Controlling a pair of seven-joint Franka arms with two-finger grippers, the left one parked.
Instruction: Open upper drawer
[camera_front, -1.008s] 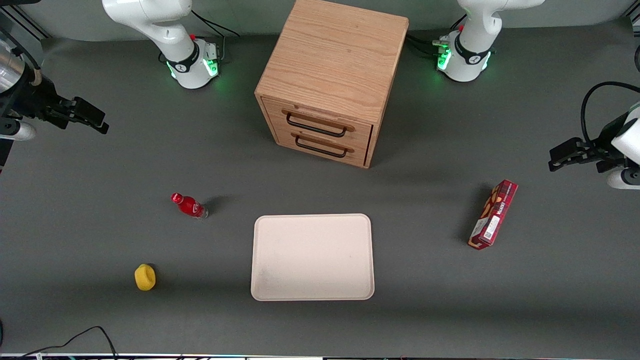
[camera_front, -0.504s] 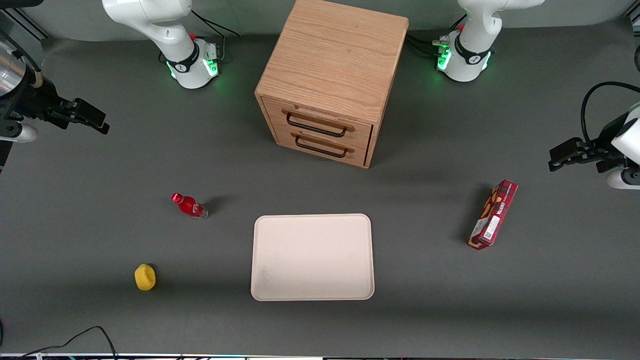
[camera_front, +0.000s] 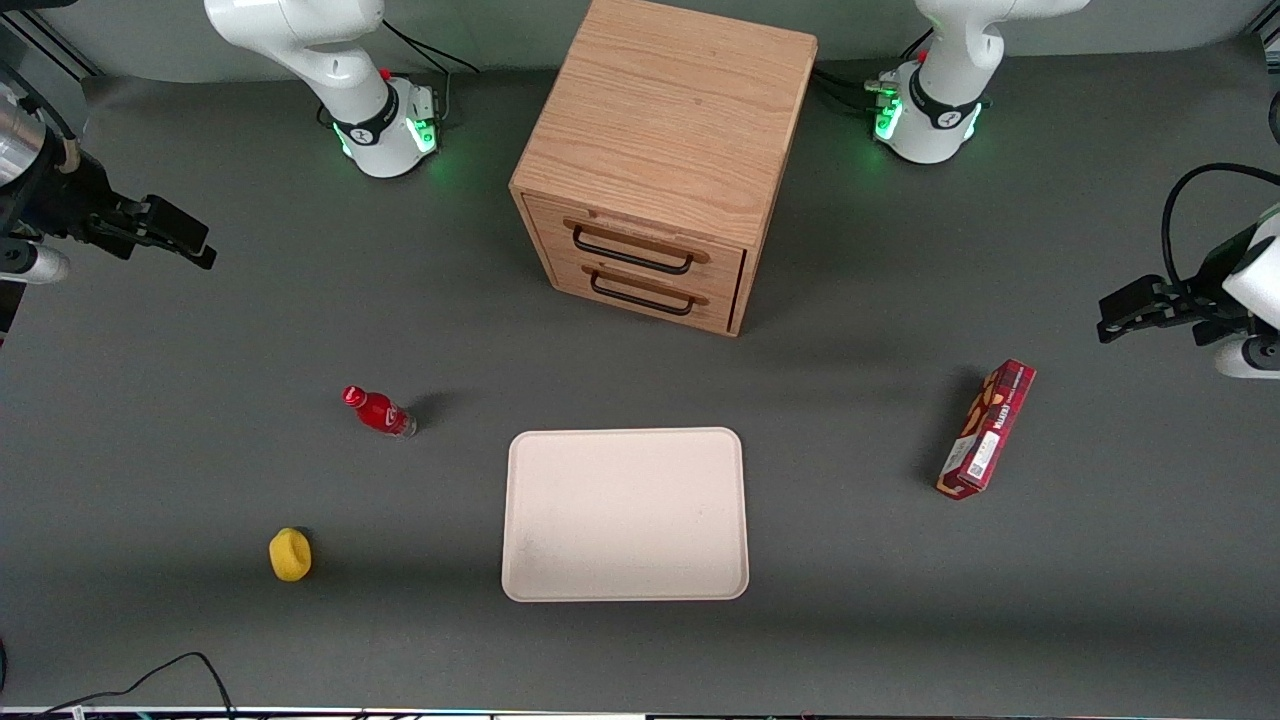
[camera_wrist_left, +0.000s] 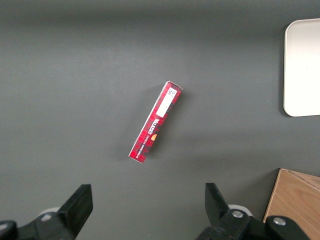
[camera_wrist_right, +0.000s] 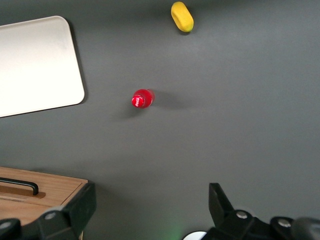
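The light oak cabinet (camera_front: 665, 150) stands at the back middle of the table. Its upper drawer (camera_front: 640, 246) is closed, with a wooden rail and a black wire handle (camera_front: 632, 256). The identical lower drawer (camera_front: 645, 293) sits just below it, also closed. My right gripper (camera_front: 175, 235) hangs high above the table toward the working arm's end, far from the cabinet, open and empty. In the right wrist view the gripper (camera_wrist_right: 152, 207) shows with its fingers (camera_wrist_right: 82, 205) wide apart over bare table, and a cabinet corner with a handle (camera_wrist_right: 20, 186) shows beside one finger.
A white tray (camera_front: 625, 515) lies nearer the front camera than the cabinet. A red bottle (camera_front: 378, 411) and a yellow object (camera_front: 290, 555) lie toward the working arm's end. A red box (camera_front: 985, 428) lies toward the parked arm's end.
My right gripper has not moved. Nothing else has moved.
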